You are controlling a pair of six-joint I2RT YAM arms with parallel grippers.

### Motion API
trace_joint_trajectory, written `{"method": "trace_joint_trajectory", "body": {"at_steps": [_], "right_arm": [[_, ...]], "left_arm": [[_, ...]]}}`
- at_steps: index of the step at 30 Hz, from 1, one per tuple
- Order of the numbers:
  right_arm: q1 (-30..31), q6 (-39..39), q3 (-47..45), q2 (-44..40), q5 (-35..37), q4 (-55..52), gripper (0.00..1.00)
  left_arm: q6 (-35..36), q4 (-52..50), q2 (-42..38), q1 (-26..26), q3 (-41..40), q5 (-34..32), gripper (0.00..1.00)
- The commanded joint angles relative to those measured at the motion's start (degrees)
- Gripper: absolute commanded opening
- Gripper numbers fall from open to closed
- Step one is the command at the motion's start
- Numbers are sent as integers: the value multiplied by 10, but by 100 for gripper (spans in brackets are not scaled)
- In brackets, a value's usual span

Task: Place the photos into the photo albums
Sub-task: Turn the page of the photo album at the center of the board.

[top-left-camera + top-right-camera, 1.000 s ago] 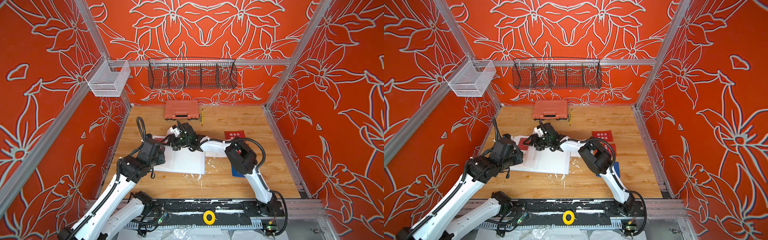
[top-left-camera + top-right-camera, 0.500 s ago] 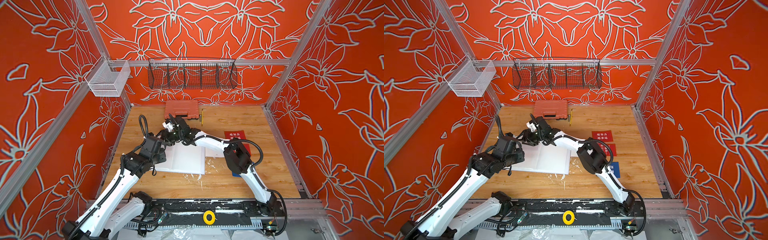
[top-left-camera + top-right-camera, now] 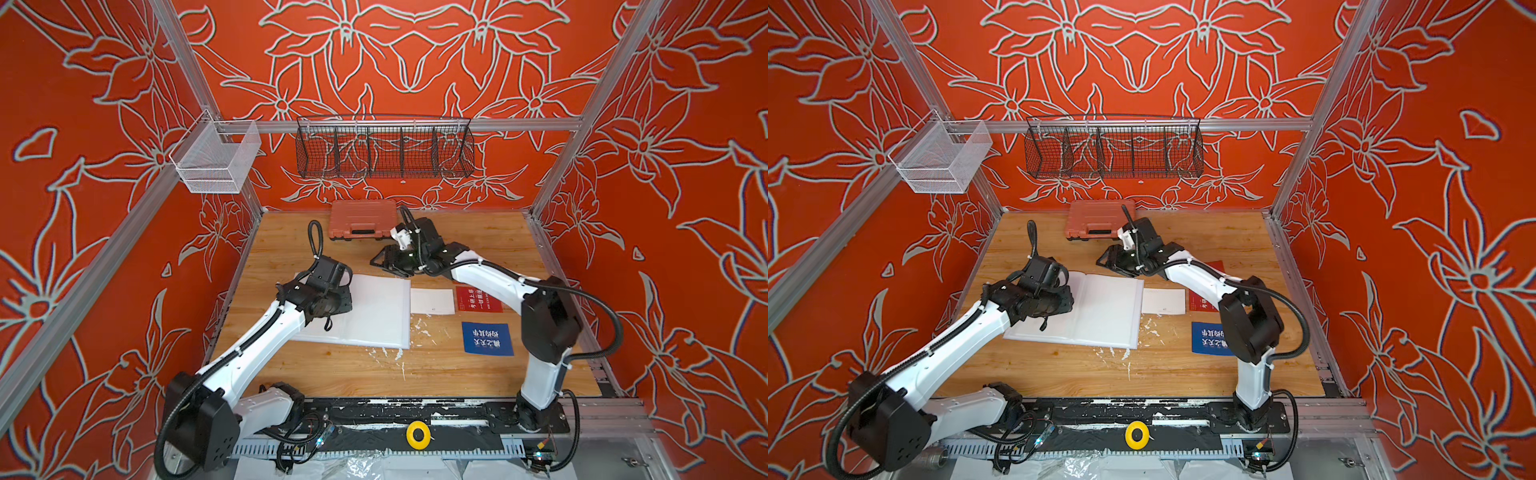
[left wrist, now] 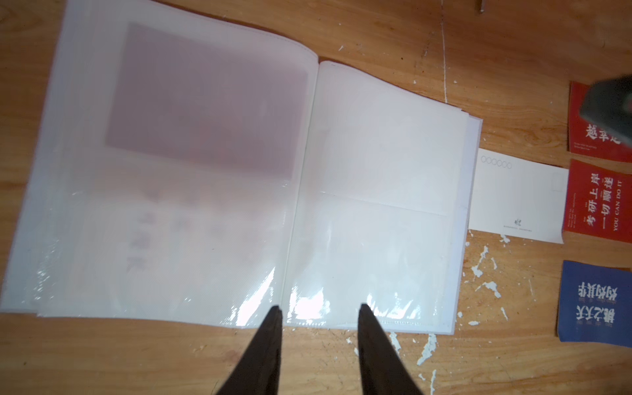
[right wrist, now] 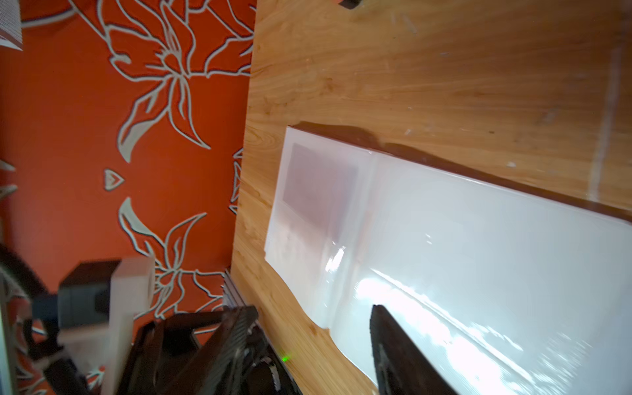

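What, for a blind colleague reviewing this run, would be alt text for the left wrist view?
A white photo album lies open on a wooden table, a reddish card showing faintly through one sleeve page. The left pincer hangs open and empty over the album's edge. Beside the album lie a white card, two red cards and a blue card.

Bright and even in both top views, soft shadows on the table (image 3: 457, 374), colour fringes on wall patterns (image 3: 685, 208) toward the edges. White glare on the photo album (image 4: 376, 154) sleeves in the left wrist view; motion blur and blown highlights in the right wrist view.
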Motion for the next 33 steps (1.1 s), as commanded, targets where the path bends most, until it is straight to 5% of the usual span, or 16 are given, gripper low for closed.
{"method": "trace_joint_trajectory", "body": {"at_steps": [1, 4, 8, 17, 33], "right_arm": [[-29, -63, -72, -52, 50, -46, 60], [-51, -94, -115, -100, 80, -81, 61], [-92, -112, -184, -154, 86, -90, 61], [-175, -127, -299, -214, 66, -66, 61], [-234, -131, -377, -202, 26, -4, 57]], "left_arm": [[8, 35, 50, -25, 40, 22, 37], [8, 47, 105, -47, 74, 32, 38], [12, 40, 191, -74, 142, 56, 54], [12, 29, 361, -124, 269, 119, 54], [2, 22, 489, -166, 359, 124, 35]]}}
